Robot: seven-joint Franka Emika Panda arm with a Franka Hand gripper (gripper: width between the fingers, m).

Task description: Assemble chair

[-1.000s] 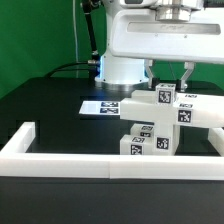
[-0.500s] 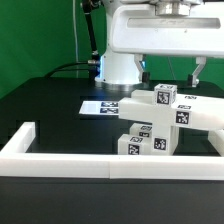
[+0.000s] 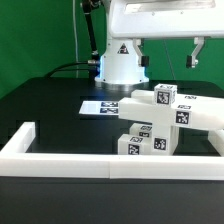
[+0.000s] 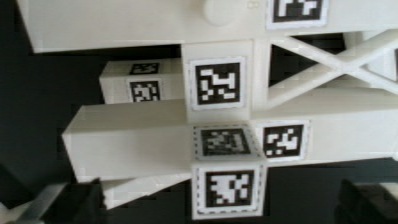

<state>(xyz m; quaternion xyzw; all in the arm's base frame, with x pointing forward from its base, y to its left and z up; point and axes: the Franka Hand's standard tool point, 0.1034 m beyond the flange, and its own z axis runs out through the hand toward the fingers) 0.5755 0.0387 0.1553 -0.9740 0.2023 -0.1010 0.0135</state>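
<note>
The partly built white chair point(image 3: 165, 120) stands at the exterior view's right, just behind the front wall, with black-and-white tags on its blocks. A long white slab point(image 3: 195, 108) lies across its top with a small tagged block point(image 3: 164, 96) on it. My gripper point(image 3: 168, 55) hangs open and empty well above the chair, with its fingers point(image 3: 197, 52) spread wide. In the wrist view the chair point(image 4: 196, 130) fills the frame from above, with a tagged post point(image 4: 222, 188) between my dark fingertips point(image 4: 63, 200). My gripper point(image 4: 217, 208) touches nothing.
The long white border wall point(image 3: 90, 158) runs along the front and the exterior view's left of the black table. The marker board point(image 3: 100, 106) lies flat behind the chair. The robot's white base point(image 3: 120, 62) stands at the back before a green screen.
My gripper has risen up from just above the chair's top slab and is now a little higher. The chair parts have shifted slightly left.
</note>
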